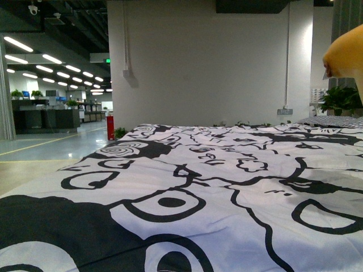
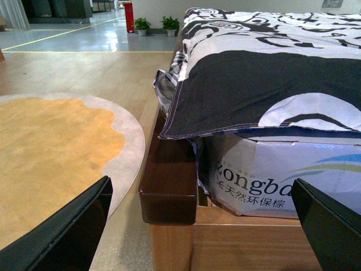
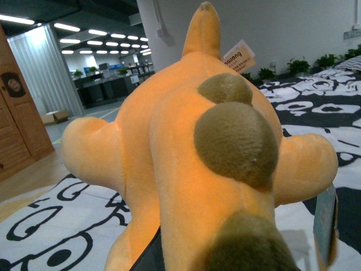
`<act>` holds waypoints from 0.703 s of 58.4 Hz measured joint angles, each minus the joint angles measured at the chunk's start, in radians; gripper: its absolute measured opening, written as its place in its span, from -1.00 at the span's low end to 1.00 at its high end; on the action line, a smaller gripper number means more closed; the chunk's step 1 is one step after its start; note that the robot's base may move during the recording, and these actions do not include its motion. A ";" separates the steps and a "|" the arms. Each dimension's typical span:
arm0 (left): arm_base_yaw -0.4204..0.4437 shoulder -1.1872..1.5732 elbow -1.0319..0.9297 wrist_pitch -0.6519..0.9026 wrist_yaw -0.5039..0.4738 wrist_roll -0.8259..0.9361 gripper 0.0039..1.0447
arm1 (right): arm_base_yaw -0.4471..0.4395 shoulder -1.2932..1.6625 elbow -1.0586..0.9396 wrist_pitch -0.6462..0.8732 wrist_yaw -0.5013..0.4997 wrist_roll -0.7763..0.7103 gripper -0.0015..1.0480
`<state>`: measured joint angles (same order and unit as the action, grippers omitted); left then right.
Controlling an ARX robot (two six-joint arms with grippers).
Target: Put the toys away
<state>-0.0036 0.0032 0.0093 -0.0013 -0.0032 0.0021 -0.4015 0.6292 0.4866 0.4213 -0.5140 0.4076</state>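
Plush first: soft orange-yellow plush animal [image 3: 186, 158] with olive-brown spots and a paper tag fills the right wrist view. It sits directly over the right gripper [image 3: 151, 255], of which only a dark sliver shows beneath the body. The fingers themselves are hidden. The front view shows the toy [image 1: 346, 54] hanging in the air above the black-and-white patterned bed cover [image 1: 187, 187] and touching nothing, so I judge them clamped on its underside. It is probably carried high so that the stubby limbs do not drag on the cloth. The left gripper [image 2: 197, 226] is low at the bed's corner, its two black fingers [image 2: 62, 231] spread wide and empty. Beyond the gap between them stand the dark brown wooden corner post [image 2: 169, 180] and the plastic-wrapped white mattress [image 2: 265, 180] with the cover draped over it. Past the outer side of one finger lies the round orange rug with a pale border [image 2: 51, 147] on the wooden floor. This arm looks parked aside, leaving the carry to the right. No bin or shelf shows in any view, so the drop place cannot be told. The risk I see is that the soft body sags or slips in a narrow pinch.
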 joint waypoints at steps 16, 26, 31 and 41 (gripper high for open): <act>0.000 0.000 0.000 0.000 0.000 0.000 0.89 | -0.104 -0.212 -0.154 -0.075 -0.075 0.082 -0.82; 0.000 0.000 0.000 0.000 0.000 0.000 0.89 | -0.072 -0.299 -0.220 -0.149 -0.055 0.051 -0.82; 0.000 0.000 0.000 0.000 0.000 0.000 0.89 | -0.061 -0.300 -0.222 -0.153 -0.039 0.040 -0.82; 0.000 0.000 0.000 0.000 0.000 0.000 0.89 | -0.058 -0.311 -0.222 -0.162 -0.032 0.023 -0.82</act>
<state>-0.0036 0.0032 0.0093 -0.0013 -0.0032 0.0021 -0.4599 0.3187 0.2642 0.2592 -0.5461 0.4301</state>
